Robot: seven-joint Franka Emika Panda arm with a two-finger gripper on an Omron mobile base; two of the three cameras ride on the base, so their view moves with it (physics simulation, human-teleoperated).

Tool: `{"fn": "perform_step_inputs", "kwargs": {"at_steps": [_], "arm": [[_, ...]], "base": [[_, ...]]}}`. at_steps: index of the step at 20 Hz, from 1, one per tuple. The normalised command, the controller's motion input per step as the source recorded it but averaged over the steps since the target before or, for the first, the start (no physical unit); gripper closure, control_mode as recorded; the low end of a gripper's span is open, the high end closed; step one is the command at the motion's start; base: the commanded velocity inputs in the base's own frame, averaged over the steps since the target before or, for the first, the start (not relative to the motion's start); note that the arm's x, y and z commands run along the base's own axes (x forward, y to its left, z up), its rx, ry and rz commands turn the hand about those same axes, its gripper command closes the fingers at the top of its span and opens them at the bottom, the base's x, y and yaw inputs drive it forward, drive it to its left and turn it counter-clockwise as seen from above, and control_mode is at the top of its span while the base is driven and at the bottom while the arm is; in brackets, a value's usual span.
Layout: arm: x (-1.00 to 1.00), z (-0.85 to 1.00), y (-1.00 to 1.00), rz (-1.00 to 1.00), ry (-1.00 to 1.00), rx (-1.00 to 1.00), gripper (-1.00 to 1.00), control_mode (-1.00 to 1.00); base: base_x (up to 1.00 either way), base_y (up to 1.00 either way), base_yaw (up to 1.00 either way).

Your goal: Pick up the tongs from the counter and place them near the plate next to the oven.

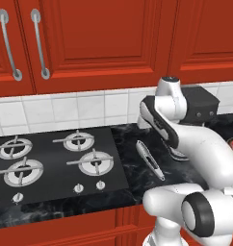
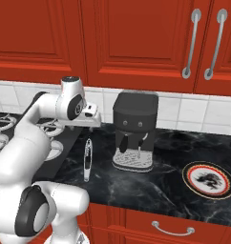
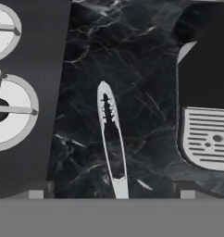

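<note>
The slim silver-grey tongs [image 1: 149, 160] lie flat on the black marble counter [image 1: 129, 144] between the gas hob and a coffee machine. In the hand view the tongs [image 3: 111, 139] run lengthwise up the middle. My gripper [image 3: 111, 190] hangs well above them, open, with its two dark fingertips [image 3: 36, 190] set wide apart either side of the tongs' lower end. The hand [image 2: 89, 116] is above the tongs [image 2: 87, 159] in the right base view. The plate [image 2: 209, 179], red-orange rimmed with a pale centre, sits far right on the counter [image 2: 170, 162].
The matte black hob [image 1: 51, 158] with its burners [image 3: 7, 113] fills the left. A black coffee machine [image 2: 134, 131] with a grey drip tray [image 3: 208, 139] stands just right of the tongs. Red cabinets hang above, and the counter's front edge is close.
</note>
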Motion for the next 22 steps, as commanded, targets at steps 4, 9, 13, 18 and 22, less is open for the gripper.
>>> {"fn": "perform_step_inputs", "kwargs": {"at_steps": [4, 9, 13, 18, 22], "arm": [[0.0, -0.68, 0.0, 0.0, 0.0, -0.07, -1.0, -1.0], [0.0, -0.62, 0.0, 0.0, 0.0, -0.06, -1.0, -1.0], [0.01, -0.5, 0.0, 0.0, 0.02, -0.03, -1.0, -1.0], [0.07, -0.44, 0.0, 0.0, 0.07, 0.0, -1.0, -1.0], [0.11, -0.41, 0.0, 0.0, 0.08, 0.0, -1.0, -1.0]], "base": [[0.0, 0.0, 0.0], [0.0, 0.0, 0.0], [0.0, 0.0, 0.0], [0.0, 0.0, 0.0], [0.0, 0.0, 0.0]]}}
